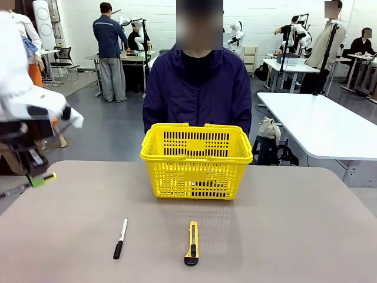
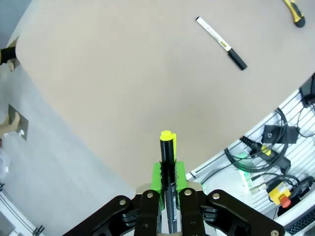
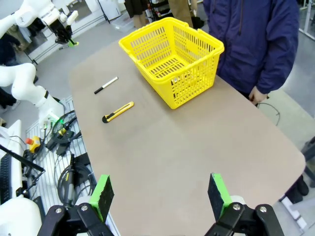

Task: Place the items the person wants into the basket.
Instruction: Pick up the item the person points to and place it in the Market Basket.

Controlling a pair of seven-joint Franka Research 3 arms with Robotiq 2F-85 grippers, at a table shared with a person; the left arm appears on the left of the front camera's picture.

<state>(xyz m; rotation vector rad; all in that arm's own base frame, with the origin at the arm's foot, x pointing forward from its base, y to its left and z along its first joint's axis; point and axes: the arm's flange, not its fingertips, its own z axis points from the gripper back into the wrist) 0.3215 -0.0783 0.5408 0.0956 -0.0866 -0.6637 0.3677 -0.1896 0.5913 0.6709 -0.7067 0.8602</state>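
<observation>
At the table's left edge, the left gripper (image 2: 170, 194) is clamped on the slim black pen (image 2: 168, 162), whose yellow end sticks out past the green pads. This looks like the carry step. Next, the arm must swing right and lift over the rim of the yellow basket (image 1: 196, 158), which sits mid-table, well apart, before the person (image 1: 197, 88). The right gripper (image 3: 160, 196) hangs empty, jaws wide apart.
</observation>
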